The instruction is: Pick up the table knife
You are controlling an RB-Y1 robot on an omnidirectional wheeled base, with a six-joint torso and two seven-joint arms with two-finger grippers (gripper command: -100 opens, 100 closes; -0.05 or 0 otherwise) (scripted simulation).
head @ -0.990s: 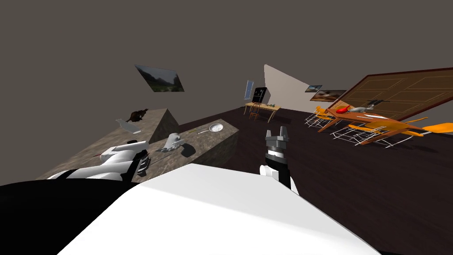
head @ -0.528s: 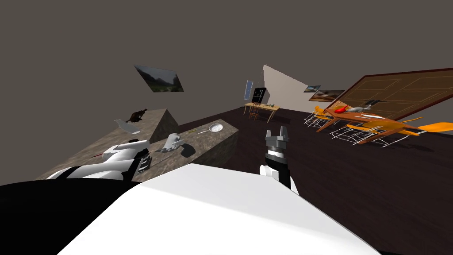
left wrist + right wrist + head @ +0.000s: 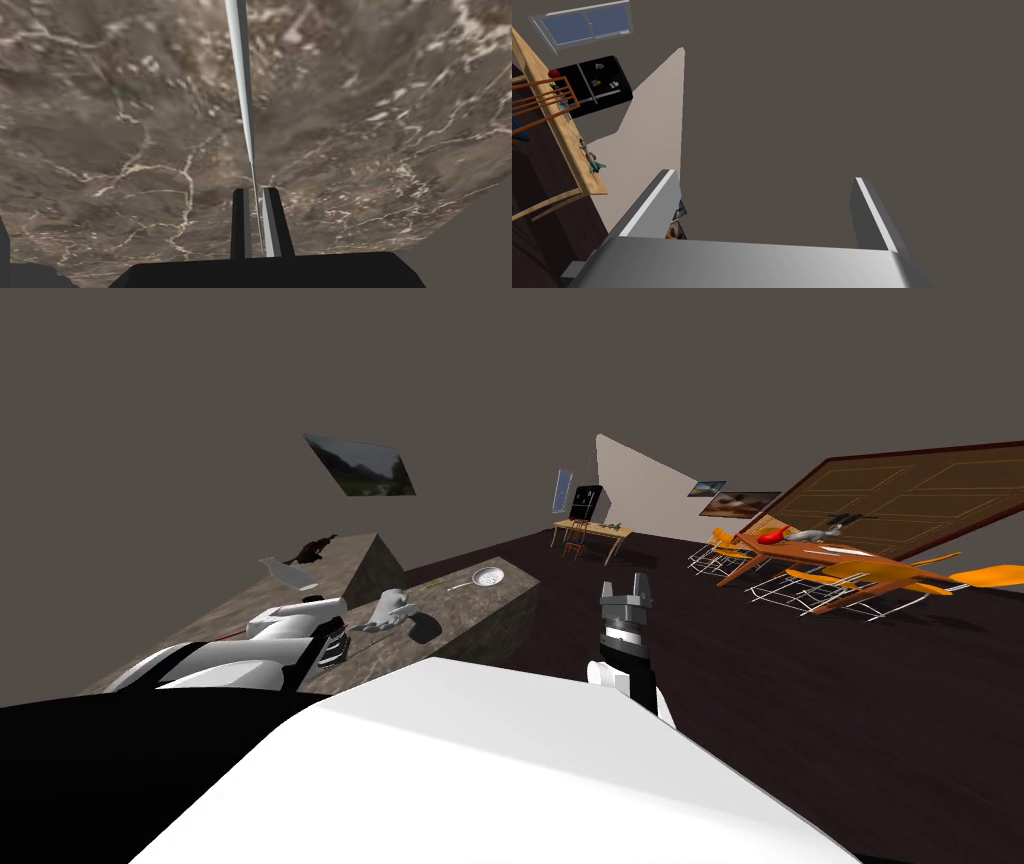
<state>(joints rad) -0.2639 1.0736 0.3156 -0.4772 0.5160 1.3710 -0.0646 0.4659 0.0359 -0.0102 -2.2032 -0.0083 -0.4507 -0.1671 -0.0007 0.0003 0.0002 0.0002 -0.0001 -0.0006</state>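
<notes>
Jaws of left gripper (image 3: 256, 191) clamp the table knife (image 3: 243, 90), which runs straight ahead over the counter (image 3: 125, 125); right gripper (image 3: 626, 585) wide.

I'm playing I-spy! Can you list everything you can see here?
table knife: one, light grey, between the left fingers
counter: one, brown marbled, beneath the knife
frying pan: one, grey, counter's far end
dining table: one, brown, across the dark floor
chairs: several, orange, around the dining table
small table: one, light wood, far wall
fridge: one, black, behind the small table
left fingers: two, shut on the knife
right fingers: two, light grey, open, holding nothing
</notes>
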